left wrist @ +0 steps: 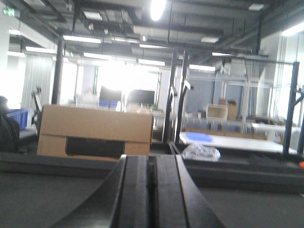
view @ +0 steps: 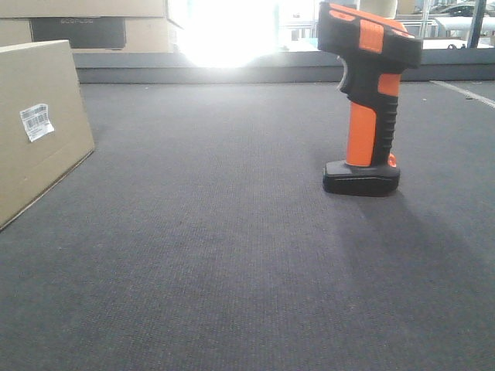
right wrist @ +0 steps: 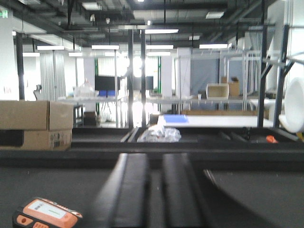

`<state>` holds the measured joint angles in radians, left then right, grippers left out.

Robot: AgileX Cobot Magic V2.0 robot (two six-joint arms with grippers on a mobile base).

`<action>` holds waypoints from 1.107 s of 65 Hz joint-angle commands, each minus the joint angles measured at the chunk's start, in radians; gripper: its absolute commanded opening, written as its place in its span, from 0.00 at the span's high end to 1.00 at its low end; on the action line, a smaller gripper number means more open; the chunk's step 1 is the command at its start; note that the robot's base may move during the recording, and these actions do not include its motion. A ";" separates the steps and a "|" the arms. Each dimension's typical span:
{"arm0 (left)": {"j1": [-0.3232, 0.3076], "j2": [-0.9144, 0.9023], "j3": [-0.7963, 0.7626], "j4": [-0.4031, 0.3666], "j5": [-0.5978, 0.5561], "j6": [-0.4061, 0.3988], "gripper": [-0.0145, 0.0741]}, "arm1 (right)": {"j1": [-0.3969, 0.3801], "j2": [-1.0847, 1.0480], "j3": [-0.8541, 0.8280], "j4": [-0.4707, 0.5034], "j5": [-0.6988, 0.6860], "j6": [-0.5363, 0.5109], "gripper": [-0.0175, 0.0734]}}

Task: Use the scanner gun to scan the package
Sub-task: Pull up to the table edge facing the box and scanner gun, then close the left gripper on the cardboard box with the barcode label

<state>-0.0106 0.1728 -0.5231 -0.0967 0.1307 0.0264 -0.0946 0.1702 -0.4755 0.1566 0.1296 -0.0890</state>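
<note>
The scanner gun [view: 370,100] stands upright on its black base at the right of the dark grey mat [view: 216,263], with its orange and black head tipped toward the left. The cardboard package [view: 39,124] sits at the left edge, well apart from the scanner, and its white barcode label [view: 36,121] faces into the scene. Neither arm appears in the front view, and nothing touches either item.

Both wrist cameras look level across the table toward the far ledge, so each arm is held low with its fingers lying flat and pointing away. The left gripper [left wrist: 153,164] has its two dark fingers pressed together with only a hairline seam between them, and it holds nothing. Past it, on the far side, stands a second cardboard box [left wrist: 95,126] with a black panel. The right gripper [right wrist: 154,161] is blurred. Its fingers lie side by side with a narrow dark strip between them and nothing in it. The scanner's head [right wrist: 45,216], with its pale label on top, shows at the near left of the right wrist view, left of the fingers and clear of them.
</note>
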 commanded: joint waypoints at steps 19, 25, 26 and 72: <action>-0.047 0.306 -0.233 0.006 0.174 -0.003 0.16 | 0.018 0.197 -0.070 -0.014 0.018 0.000 0.18; -0.064 0.382 -0.301 0.021 0.292 -0.003 0.17 | 0.025 0.197 -0.070 -0.014 0.020 0.000 0.18; -0.063 0.396 -0.315 0.023 0.315 -0.003 0.17 | 0.027 0.197 -0.070 -0.014 0.022 0.000 0.18; -0.066 1.319 -1.127 0.169 1.090 -0.001 0.18 | 0.109 0.197 -0.070 -0.014 0.096 0.000 0.18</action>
<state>-0.0694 1.4334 -1.6138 0.0687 1.2012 0.0264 0.0143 0.3614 -0.5385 0.1503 0.2340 -0.0890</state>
